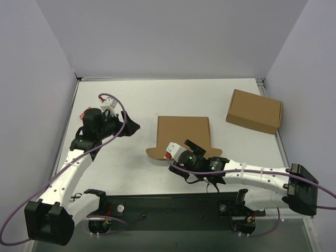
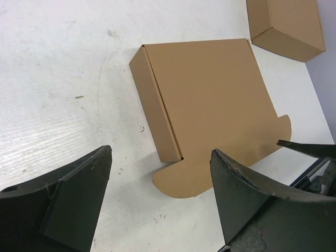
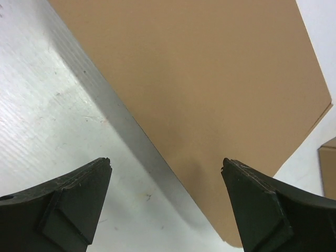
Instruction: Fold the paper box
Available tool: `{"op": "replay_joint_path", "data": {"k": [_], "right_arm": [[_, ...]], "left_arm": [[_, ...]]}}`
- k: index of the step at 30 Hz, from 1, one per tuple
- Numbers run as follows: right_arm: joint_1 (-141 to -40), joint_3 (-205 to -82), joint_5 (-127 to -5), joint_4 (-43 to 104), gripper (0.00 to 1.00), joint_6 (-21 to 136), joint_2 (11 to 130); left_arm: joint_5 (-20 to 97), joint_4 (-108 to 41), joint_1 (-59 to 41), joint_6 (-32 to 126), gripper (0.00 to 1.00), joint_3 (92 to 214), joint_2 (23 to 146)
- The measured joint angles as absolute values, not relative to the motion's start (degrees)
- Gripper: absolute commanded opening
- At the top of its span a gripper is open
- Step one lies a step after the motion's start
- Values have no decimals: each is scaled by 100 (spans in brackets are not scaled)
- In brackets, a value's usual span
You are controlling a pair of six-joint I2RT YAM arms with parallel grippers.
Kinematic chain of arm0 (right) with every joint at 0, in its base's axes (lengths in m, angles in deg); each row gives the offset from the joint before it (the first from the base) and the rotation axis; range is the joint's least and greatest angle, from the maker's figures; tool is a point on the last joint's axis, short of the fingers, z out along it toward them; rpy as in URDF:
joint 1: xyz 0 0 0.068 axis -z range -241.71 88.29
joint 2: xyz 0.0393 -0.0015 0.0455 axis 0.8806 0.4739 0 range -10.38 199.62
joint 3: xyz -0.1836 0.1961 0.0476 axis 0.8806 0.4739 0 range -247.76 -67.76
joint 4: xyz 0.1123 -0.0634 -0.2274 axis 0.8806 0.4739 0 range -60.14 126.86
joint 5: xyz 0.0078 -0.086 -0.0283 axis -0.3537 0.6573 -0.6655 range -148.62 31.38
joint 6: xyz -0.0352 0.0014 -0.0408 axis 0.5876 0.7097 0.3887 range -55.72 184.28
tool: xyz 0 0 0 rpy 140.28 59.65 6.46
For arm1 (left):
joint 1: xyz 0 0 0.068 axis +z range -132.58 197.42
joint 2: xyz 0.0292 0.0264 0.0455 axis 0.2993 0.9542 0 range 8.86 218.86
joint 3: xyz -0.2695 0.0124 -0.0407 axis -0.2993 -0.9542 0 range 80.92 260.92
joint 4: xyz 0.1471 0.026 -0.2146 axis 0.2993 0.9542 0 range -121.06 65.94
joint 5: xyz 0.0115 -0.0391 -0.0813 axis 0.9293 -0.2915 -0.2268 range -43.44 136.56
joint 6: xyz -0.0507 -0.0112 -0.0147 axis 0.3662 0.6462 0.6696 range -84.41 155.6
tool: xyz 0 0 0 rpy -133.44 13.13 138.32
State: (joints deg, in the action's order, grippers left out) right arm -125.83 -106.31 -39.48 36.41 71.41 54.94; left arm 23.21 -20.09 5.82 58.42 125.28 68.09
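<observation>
The paper box (image 1: pixel 184 134) lies mid-table, partly formed: a brown top panel over a low side wall, with a rounded-eared flap lying flat towards me. In the left wrist view the box (image 2: pixel 210 100) shows its left wall and both rounded ears. My left gripper (image 1: pixel 131 126) is open and empty, just left of the box and apart from it; its gap (image 2: pixel 161 152) faces the wall's near corner. My right gripper (image 1: pixel 191 148) is open and empty, just above the box's near edge. In the right wrist view its gap (image 3: pixel 166 160) straddles the cardboard's edge (image 3: pixel 210 79).
A second, fully formed brown box (image 1: pixel 254 111) sits at the back right, also seen in the left wrist view (image 2: pixel 286 23). A small red piece (image 1: pixel 83 115) shows beside the left arm. Grey walls close in the table's left, back and right.
</observation>
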Motion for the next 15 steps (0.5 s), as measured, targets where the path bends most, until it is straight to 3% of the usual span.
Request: {"op": "replay_joint_path", "data": {"k": [11, 14, 15], "right_arm": [[-12970, -10771, -2766, 2561, 90, 8496, 7494], [-12981, -10924, -2512, 2329, 84, 8833, 8058], [-13003, -10954, -2348, 2220, 77, 8964, 8244]], "left_arm": [[2273, -1266, 757, 5086, 86, 12853, 6743], [2282, -1258, 757, 5025, 86, 12853, 6743], [2299, -1251, 757, 5001, 86, 12853, 6743]]}}
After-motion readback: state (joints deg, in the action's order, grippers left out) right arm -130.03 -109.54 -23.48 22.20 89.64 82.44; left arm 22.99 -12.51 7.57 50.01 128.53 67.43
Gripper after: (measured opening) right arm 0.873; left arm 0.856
